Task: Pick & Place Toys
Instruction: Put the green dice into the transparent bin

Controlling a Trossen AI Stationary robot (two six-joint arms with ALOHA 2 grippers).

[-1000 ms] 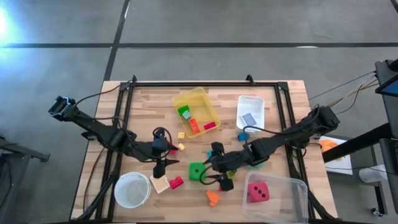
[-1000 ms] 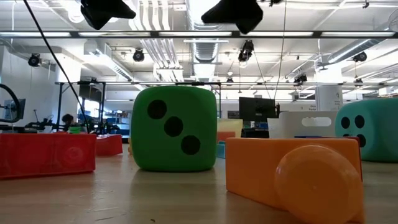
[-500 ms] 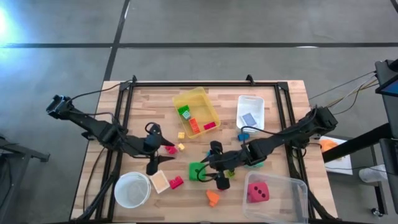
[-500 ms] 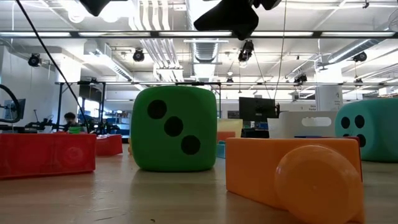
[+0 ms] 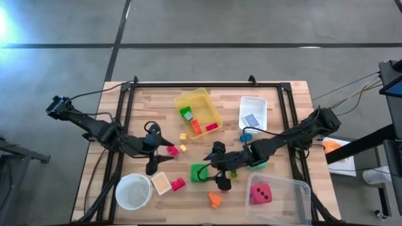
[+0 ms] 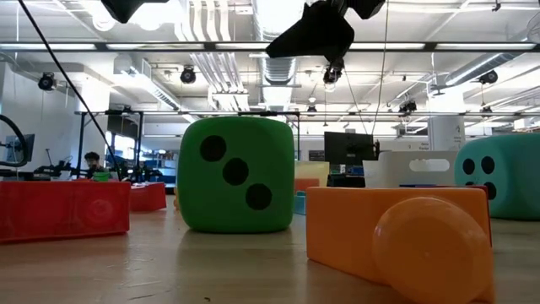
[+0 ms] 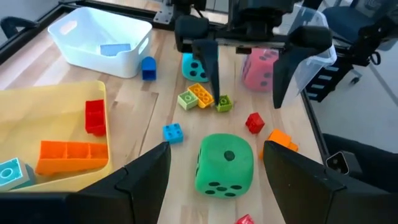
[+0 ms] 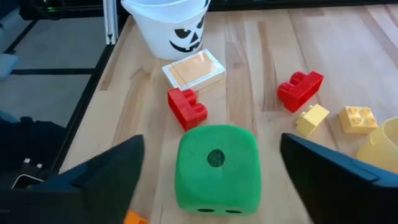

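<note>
Right gripper [image 5: 210, 171] spread wide, empty — green die [image 5: 199, 172] squarely between its fingers, nearer than left gripper [image 5: 155, 146], also parted, empty.

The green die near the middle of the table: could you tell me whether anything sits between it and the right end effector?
Nothing visible does. The right end effector is open, its fingers on either side of the green die with bare gaps between. The nearest red block lies beyond the die, towards the white bowl.
</note>
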